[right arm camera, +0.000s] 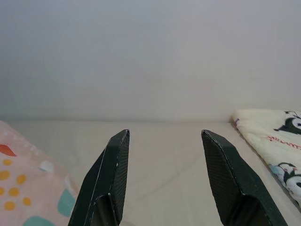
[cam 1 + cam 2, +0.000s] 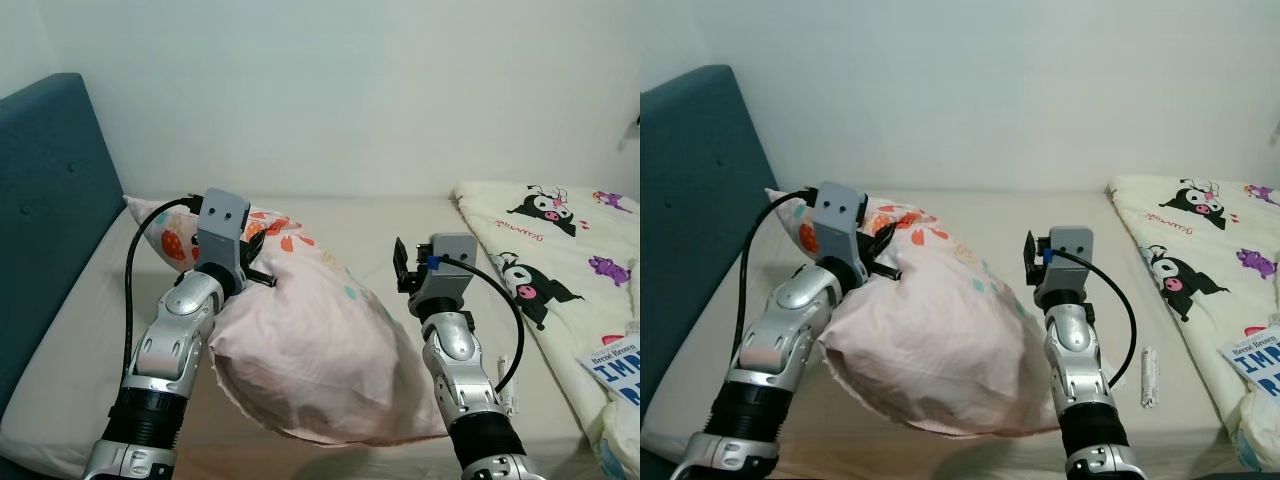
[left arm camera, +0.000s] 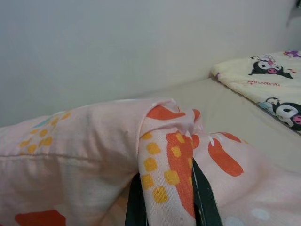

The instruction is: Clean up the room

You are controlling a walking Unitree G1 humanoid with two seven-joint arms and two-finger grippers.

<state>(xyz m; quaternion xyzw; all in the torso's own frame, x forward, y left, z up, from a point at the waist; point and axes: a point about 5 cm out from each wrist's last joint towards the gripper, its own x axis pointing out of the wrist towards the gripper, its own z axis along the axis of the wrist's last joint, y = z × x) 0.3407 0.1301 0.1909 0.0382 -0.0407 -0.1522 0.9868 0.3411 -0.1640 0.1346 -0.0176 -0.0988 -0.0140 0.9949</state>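
Pillow (image 2: 320, 350), pink with orange and yellow spots, hangs above the bed (image 2: 400, 220) near the blue headboard (image 2: 45, 200). Left hand (image 3: 167, 197) pinches a fold of its cover at the end toward the headboard. Right hand (image 1: 164, 183) hovers just beside the pillow's other side, fingers spread wide with nothing between them. Cartoon-print blanket (image 2: 545, 250) lies further right, well apart.

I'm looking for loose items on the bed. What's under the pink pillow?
The pink pillow, pinched by the left gripper, hangs above the beige mattress. Anything beneath it is hidden.
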